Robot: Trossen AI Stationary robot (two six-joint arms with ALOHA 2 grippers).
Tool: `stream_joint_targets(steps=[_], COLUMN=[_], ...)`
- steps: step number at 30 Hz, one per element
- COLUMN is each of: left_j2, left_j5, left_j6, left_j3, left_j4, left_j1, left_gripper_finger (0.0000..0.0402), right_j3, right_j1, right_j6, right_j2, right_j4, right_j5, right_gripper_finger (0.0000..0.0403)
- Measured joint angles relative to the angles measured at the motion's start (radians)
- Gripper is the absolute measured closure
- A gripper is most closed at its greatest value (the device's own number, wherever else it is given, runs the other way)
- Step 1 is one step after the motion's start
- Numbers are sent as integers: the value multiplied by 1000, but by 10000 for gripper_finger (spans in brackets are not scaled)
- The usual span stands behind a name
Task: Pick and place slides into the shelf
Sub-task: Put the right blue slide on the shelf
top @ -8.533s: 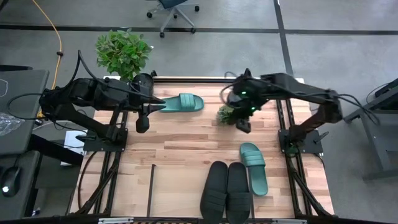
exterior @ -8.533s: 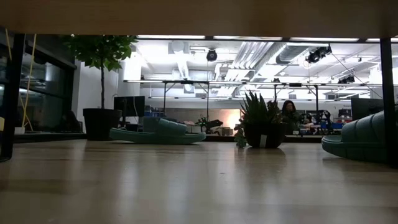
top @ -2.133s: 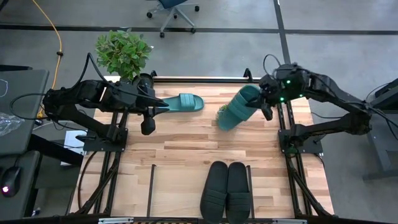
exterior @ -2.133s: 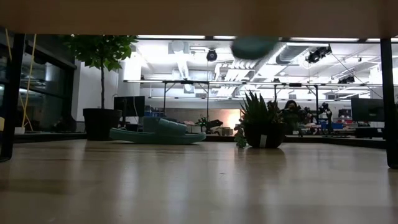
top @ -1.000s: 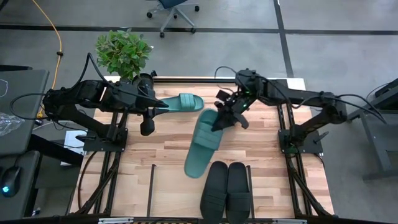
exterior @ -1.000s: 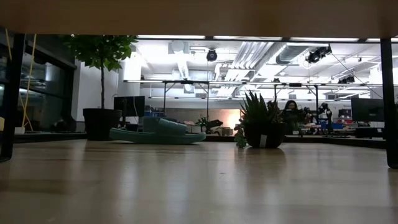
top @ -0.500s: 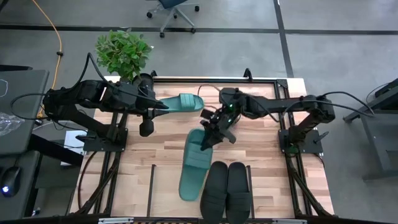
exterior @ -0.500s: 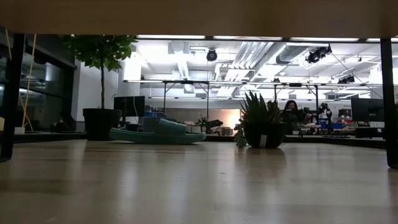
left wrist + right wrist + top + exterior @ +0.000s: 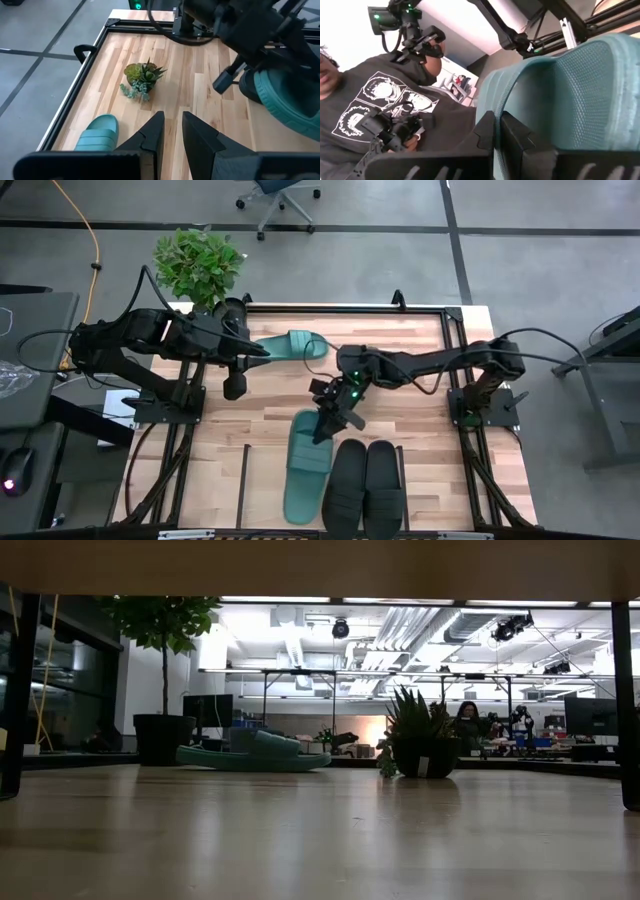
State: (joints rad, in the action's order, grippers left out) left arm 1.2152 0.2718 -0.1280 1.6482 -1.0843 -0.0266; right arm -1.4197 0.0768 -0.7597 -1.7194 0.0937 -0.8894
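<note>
1. The step in hand is carrying the second teal slide toward the row at the desk's near edge; the right hand (image 9: 332,416) is closed tight on the strap of this teal slide (image 9: 306,465), which hangs lengthwise just left of the two black slides (image 9: 364,486), whether it rests on the desk yet I cannot tell from above.
2. The right wrist view shows the dark fingers (image 9: 512,135) pinched on the strap edge of the same teal slide (image 9: 570,95); a person in a grey printed shirt (image 9: 385,120) shows beyond it.
3. The other teal slide (image 9: 290,346) lies flat at the far side of the desk (image 9: 420,395), just beside the left hand (image 9: 262,350); that hand's fingers (image 9: 150,135) stand a narrow slit apart and hold nothing; a small potted plant (image 9: 141,79) stands well beyond them.
4. The low view shows that far teal slide (image 9: 252,753) and the little plant (image 9: 415,740) on the wood; the carried slide does not appear there.
5. The next move, as I judge it, calls for lowering the slide flat alongside the black pair, parallel to them, then releasing the strap; the risk is nudging the nearest black slide.
6. After that, the far teal slide remains to be fetched.
</note>
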Motion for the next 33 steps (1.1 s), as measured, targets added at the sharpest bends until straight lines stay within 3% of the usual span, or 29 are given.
stream_joint_targets(steps=[33], left_j2=[-1], left_j5=[-23], left_j6=[0], left_j3=[0], left_j4=[-19], left_j1=[0], left_gripper_finger=[344], right_j3=[0], right_j1=[49], right_j6=[-18], right_j2=[-70], right_j4=[-7], right_j5=[6], right_gripper_finger=[403])
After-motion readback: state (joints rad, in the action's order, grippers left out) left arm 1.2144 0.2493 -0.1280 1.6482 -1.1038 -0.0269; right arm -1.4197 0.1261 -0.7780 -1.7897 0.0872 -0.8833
